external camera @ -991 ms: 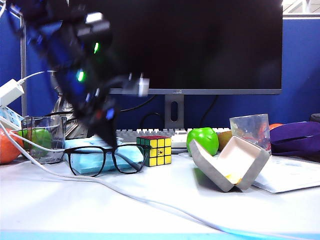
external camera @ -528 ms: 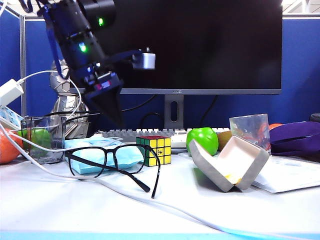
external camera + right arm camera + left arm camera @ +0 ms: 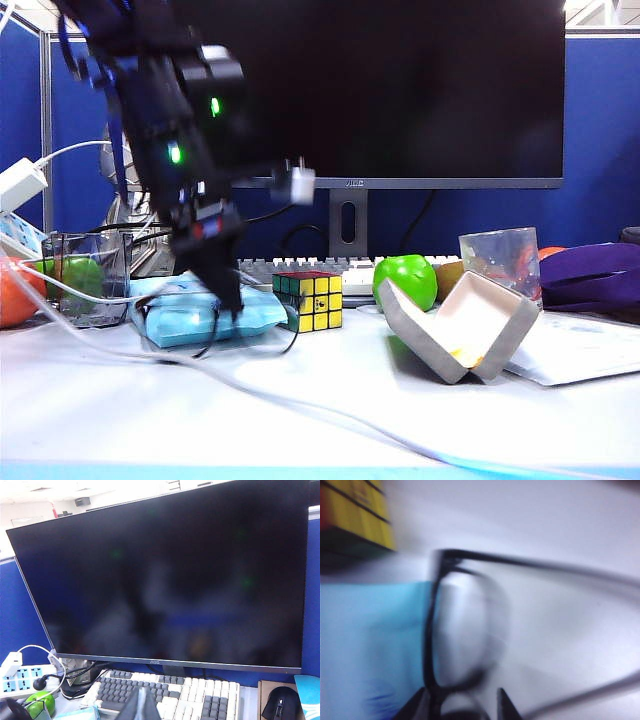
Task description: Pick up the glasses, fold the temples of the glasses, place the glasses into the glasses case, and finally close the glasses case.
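Left claw [image 3: 228, 292] is down at the glasses [image 3: 215, 325], at about 9 o'clock in the exterior view, its fingers apart; the left wrist view shows the two fingertips [image 3: 504, 707] straddling the bridge of the frame [image 3: 432, 645], with no grip evident. The glasses sit on the white worktop [image 3: 330, 400] against the front edge of the light blue tissue pack [image 3: 205, 312], and both temples extend away from the frame; the picture is blurred. A Rubik's cube [image 3: 310, 300] stands just beside the pack at its 3 o'clock. The glasses case [image 3: 460, 325] lies open on the worktop, well apart, at 4 o'clock from the cube, lid raised, off-white lining showing. Right claw [image 3: 142, 707] is together, holding nothing, and faces the monitor [image 3: 165, 580] above the keyboard [image 3: 170, 695].
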`<action>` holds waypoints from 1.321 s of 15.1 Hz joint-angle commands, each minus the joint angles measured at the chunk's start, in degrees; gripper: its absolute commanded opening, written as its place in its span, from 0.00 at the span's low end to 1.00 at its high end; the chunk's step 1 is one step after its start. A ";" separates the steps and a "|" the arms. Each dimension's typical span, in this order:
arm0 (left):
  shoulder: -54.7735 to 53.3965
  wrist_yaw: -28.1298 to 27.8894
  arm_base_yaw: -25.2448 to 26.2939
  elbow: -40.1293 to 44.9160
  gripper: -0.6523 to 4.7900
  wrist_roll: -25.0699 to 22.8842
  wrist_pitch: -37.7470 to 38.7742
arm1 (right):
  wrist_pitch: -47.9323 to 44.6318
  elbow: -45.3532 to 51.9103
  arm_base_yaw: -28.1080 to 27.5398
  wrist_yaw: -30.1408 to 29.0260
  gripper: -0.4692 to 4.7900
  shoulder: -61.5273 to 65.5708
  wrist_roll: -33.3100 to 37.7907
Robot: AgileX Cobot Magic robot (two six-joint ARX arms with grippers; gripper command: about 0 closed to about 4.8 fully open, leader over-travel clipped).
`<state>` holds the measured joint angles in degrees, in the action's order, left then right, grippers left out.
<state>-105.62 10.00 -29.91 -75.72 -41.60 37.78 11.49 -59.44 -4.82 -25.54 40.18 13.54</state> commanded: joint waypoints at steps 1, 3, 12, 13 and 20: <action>-0.31 -0.66 -0.07 0.07 0.45 0.00 0.39 | -0.57 -0.13 -0.02 -0.09 0.09 -0.09 -0.09; 0.04 -2.51 -0.07 -1.51 0.45 0.09 -0.04 | -0.57 -0.13 -0.02 -0.09 0.09 -0.07 -0.09; -0.02 -0.92 -0.07 -5.31 0.46 -0.42 6.51 | -0.61 -0.13 -0.02 -0.11 0.09 0.61 -0.09; -0.02 -0.96 -0.07 -5.53 0.46 -0.42 6.97 | -0.61 -0.13 -0.02 -0.11 0.09 0.61 -0.09; -2.32 -1.38 -0.07 -5.55 0.46 -1.46 7.21 | -0.59 -0.13 0.00 -0.11 0.09 0.59 -0.07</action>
<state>-107.90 8.67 -29.89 -81.06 -42.70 44.93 11.49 -59.44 -4.82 -25.54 40.88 13.54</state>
